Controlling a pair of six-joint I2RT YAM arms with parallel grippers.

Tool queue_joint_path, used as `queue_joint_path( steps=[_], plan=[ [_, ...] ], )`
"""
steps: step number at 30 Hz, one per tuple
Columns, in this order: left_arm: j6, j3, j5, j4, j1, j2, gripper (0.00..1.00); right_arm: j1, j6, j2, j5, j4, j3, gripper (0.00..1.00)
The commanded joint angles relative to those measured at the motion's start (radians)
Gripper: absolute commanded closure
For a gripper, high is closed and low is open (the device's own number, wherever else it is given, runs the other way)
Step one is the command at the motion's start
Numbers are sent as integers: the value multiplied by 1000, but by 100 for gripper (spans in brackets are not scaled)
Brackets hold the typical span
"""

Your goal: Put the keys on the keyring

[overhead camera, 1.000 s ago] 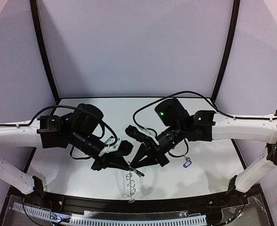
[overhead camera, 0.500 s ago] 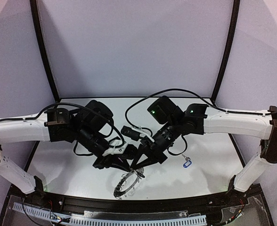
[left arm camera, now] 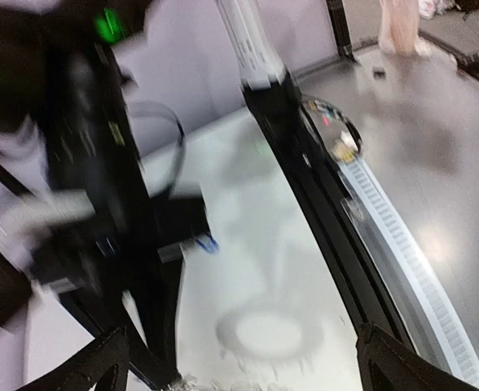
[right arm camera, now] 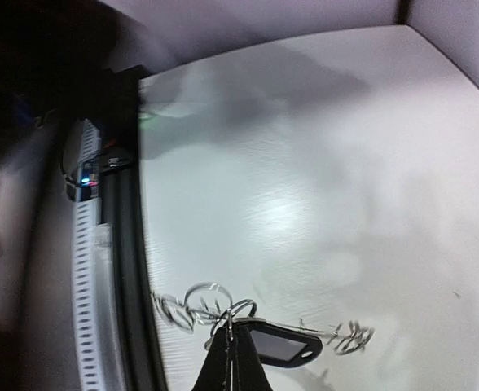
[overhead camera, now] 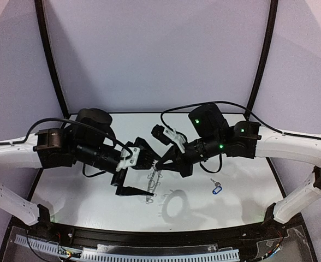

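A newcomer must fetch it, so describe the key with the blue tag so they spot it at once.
On the right half of the white table, just nearer than the right arm, the blue-tagged key lies alone on the surface. Its bright blue plastic tag marks it out; the keyring hangs at mid-table, fringed with silver loops.

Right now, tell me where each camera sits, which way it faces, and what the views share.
Top external: above and behind the bases, looking down on the table; both arms, the open left gripper, the right gripper shut on the keyring.
Left wrist: looks across the table along its front rail; own fingers at the bottom corners, blurred.
Right wrist: looks past its shut fingers at the keyring and front rail.
Shared: top and left wrist both show the keyring's shadow.
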Motion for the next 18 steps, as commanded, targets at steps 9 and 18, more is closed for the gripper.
queue_joint_path(
  steps=[9,18],
  plan=[
    [-194,-90,-388,287,-22,-97,2,-13,109,-8,325,47,16,100],
    [-262,-150,-519,281,-22,-50,12,-12,181,-53,339,16,24,100]
  ],
)
